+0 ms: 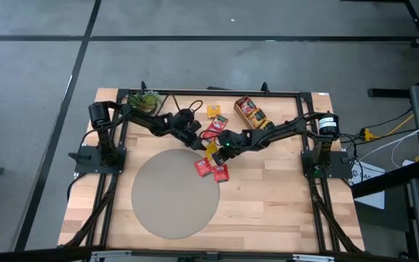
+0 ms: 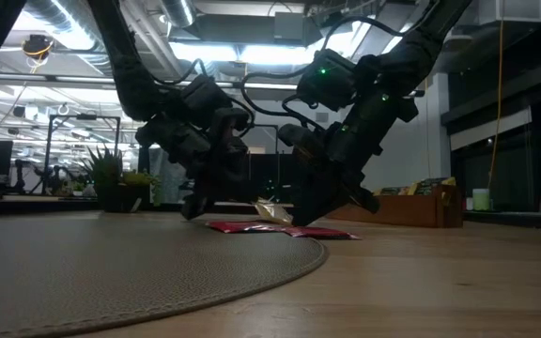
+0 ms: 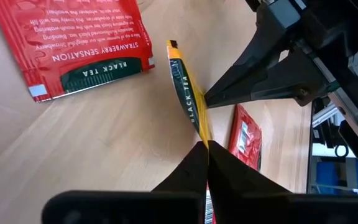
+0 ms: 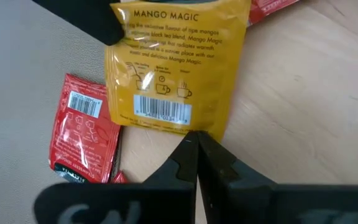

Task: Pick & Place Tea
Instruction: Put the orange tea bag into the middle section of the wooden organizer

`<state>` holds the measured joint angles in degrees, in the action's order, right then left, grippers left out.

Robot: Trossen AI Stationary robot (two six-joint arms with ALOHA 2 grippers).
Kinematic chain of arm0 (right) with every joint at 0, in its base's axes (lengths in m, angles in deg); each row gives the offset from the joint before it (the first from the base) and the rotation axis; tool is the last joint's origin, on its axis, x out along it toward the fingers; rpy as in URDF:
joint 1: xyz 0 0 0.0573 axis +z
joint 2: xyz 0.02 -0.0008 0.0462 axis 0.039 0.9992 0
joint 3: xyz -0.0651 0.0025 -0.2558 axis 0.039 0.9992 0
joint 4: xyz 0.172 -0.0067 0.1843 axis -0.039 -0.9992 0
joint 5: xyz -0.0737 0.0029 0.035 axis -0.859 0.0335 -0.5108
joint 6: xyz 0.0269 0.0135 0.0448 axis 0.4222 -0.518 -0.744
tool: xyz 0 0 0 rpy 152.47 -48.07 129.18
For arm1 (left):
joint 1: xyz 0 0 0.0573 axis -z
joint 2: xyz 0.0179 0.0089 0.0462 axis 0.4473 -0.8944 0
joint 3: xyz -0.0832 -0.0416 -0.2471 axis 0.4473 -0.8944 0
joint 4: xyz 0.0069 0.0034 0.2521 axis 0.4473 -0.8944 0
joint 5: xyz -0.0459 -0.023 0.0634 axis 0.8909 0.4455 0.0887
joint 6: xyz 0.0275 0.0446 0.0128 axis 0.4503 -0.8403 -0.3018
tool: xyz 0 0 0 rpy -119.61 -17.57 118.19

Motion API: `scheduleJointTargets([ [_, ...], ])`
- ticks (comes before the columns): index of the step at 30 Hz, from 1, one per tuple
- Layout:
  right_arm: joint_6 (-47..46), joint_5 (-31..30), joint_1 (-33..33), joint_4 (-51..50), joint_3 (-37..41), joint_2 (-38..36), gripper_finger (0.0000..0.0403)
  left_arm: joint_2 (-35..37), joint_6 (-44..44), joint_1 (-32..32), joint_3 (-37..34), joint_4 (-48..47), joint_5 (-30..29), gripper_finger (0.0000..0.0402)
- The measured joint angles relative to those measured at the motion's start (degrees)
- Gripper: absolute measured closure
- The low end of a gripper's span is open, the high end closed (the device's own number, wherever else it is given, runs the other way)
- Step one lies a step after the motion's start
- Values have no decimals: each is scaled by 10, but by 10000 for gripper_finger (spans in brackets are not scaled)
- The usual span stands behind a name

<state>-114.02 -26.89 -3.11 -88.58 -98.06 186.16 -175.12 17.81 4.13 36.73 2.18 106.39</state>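
A yellow "Mango Magic" tea sachet (image 4: 176,62) stands on edge between my two grippers over the middle of the table (image 1: 211,151). My left gripper (image 3: 205,144) is shut on one end of it and my right gripper (image 4: 196,138) is shut on the opposite end. Two red sachets (image 1: 203,167) (image 1: 220,172) lie flat at the edge of the round mat just near of the grippers. Another red sachet (image 1: 213,127) and a yellow-orange one (image 1: 214,111) lie flat toward the far edge. My left gripper pinches the yellow sachet's edge (image 3: 199,124) between its two fingers, coming in slanting from the table's left. The sachet shows edge-on, reaching away from the fingertips. Whether it is clear of the table I cannot tell. My right gripper pinches the sachet's barcode edge, near one corner (image 4: 197,127), between its two fingers, slanting down from the table's right. The printed face stands open to the wrist camera, and the opposite corner is under the other arm's dark finger (image 4: 86,18).
A round grey mat (image 1: 174,193) covers the near left of the table. The long wooden divided tray (image 1: 252,113) holding sachets lies at the far side, right of centre. A small potted plant (image 1: 145,100) stands at the far left. Bare wood lies to the near right.
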Motion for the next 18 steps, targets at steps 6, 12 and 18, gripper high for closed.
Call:
scheduleJointTargets([
  [6,3,28,-1,6,0,-7,395,5,-25,1,0,-14,-2,399],
  [12,27,47,-3,7,2,-49,393,53,-102,3,-2,-120,-53,399],
  [18,14,42,-4,40,1,-83,365,138,-161,20,-1,-215,-143,399],
])
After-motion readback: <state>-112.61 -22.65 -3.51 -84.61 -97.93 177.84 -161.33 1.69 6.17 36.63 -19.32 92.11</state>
